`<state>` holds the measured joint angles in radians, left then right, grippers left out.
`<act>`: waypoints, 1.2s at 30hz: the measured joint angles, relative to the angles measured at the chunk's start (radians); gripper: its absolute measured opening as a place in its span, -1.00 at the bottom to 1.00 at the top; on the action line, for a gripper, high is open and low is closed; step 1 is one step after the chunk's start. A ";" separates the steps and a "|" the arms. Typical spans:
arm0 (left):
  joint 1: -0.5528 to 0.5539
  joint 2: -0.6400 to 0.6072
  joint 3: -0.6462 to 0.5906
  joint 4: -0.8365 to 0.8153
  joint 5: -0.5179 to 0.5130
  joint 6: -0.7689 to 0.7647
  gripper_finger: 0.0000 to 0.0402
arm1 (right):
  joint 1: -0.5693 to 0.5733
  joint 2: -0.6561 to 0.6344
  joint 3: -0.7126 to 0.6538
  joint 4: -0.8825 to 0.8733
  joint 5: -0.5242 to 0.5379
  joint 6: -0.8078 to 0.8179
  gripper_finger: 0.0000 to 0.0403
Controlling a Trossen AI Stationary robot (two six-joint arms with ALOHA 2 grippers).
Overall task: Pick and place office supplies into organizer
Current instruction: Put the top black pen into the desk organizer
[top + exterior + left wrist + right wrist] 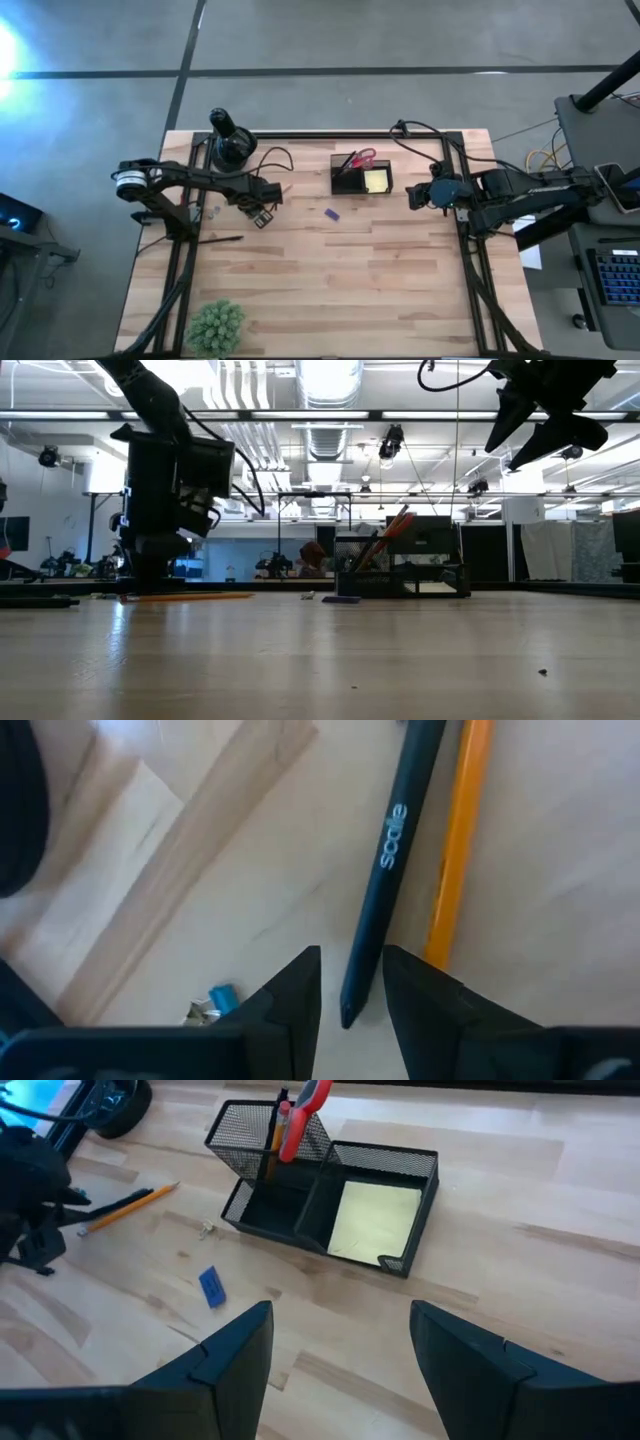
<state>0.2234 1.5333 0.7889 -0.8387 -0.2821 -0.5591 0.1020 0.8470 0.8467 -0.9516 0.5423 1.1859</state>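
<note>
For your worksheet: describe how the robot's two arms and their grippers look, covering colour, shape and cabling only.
Both arms are dark, jointed links with black cables looping off them. The left gripper and right gripper each end in two dark fingers, flat and wedge-shaped. The left arm's elbow has a pale round joint.

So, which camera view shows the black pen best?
The left wrist view: the black pen fills it, beside an orange pencil, its end between the left gripper's open fingers. The right wrist view shows it small and far off. The high and low views do not show it clearly.
</note>
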 joint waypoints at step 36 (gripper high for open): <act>-0.013 0.013 0.013 0.072 0.072 0.147 -0.96 | 0.000 0.000 0.000 0.002 0.000 0.019 0.12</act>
<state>0.2106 1.5461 0.8018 -0.7667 -0.2097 -0.4118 0.1020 0.8471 0.8467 -0.9496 0.5423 1.2052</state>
